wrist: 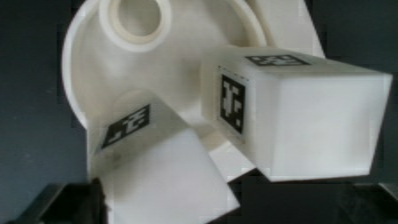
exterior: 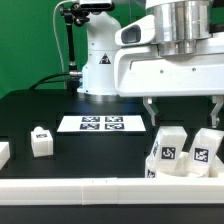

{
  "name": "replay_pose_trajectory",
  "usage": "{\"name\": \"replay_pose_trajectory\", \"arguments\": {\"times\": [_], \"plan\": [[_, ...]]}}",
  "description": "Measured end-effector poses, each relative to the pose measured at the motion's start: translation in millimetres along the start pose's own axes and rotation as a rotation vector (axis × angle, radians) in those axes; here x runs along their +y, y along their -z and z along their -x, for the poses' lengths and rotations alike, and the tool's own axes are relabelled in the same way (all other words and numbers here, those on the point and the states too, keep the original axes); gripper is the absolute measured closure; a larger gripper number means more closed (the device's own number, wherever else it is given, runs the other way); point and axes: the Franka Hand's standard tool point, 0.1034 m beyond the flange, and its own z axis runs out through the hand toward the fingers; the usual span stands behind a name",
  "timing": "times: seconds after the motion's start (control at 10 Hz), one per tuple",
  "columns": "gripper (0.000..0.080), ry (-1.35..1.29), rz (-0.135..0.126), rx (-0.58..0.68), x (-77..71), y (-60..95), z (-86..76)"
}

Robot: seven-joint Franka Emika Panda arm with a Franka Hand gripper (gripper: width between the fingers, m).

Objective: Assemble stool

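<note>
Showing white disc seat (wrist: pixel 134 95) w/ two tagged block legs (wrist: pixel 302 125) against it.

One round seat (wrist: pixel 134 60) sits directly under the pincer (exterior: pixel 184 118), and two block legs (wrist: pixel 299 125) stand against it. One loose leg (exterior: pixel 40 141) is on the worktop (exterior: pixel 30 108), well away from the pincer toward the exterior view's left. That makes three legs. One white piece (exterior: pixel 3 152) farther out that way is cut by the frame, so its kind is unclear. There is one marker board (exterior: pixel 100 123) and one long rail (exterior: pixel 70 190).
</note>
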Motion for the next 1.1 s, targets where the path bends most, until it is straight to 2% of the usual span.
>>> {"name": "replay_pose_trajectory", "arguments": {"times": [0.4,0.7,1.1], "plan": [[0.0150,0.238,0.006,0.001,2.4,-0.9,-1.1],[0.0150,0.665,0.029,0.011,6.5,1.4,-6.3],[0.0150,1.035,0.053,-0.024,16.9,-0.4,-6.1]]}}
